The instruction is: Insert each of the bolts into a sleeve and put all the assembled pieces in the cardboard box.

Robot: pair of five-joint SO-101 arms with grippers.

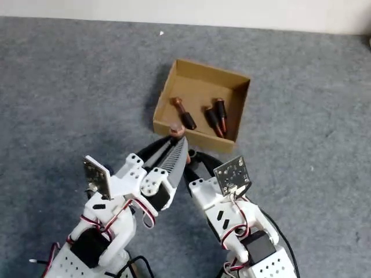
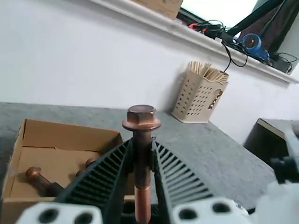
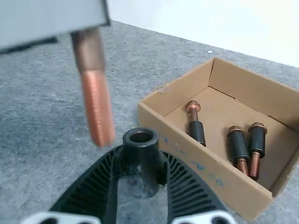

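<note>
Left pincer (image 2: 142, 149) is clamped on a bolt (image 2: 141, 122), right pincer (image 3: 141, 151) grips a sleeve (image 3: 140, 168) just beside its tip, both near the cardboard box (image 1: 203, 138) mid-worktop, three assembled pieces (image 1: 184, 113) inside.

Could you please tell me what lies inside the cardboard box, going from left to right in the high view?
Left assembled piece → middle assembled piece → right assembled piece; the last two lie close together.
</note>
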